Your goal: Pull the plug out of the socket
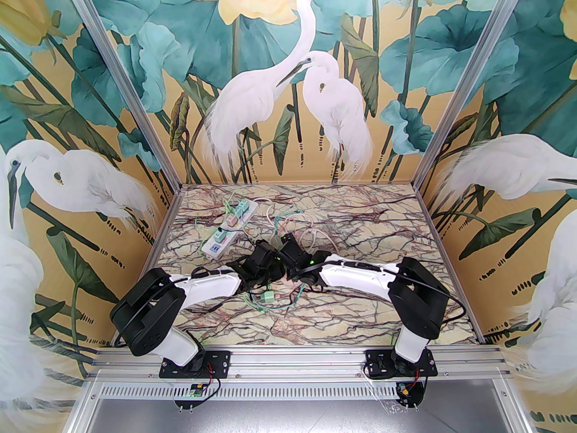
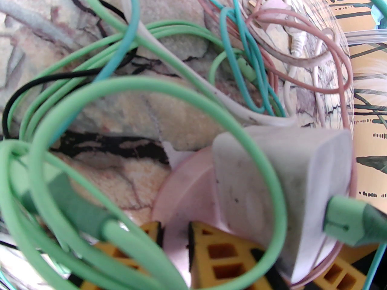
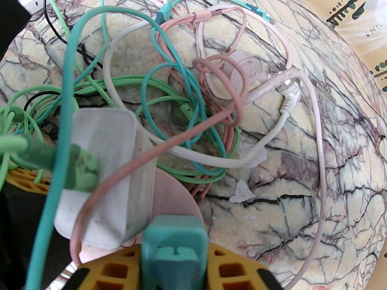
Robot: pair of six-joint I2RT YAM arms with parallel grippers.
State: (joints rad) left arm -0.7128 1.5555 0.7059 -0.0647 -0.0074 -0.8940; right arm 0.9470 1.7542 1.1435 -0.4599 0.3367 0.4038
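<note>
Teal plug (image 3: 174,246), clenched in the right jaws, sits hard against the white-and-pink socket block (image 3: 102,131), which the left jaws clamp over the bench (image 1: 383,223), apparently bracing it for the pull.

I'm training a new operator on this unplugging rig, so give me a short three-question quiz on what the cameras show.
1. True or false: the power strip lies on the left half of the table.
2. The right end effector is shut on a plug of which colour? A pink, B teal, C black.
3. Fill in: the cable connector plugged into the white adapter is ____.
Key: 1 true; 2 B; 3 green.
</note>
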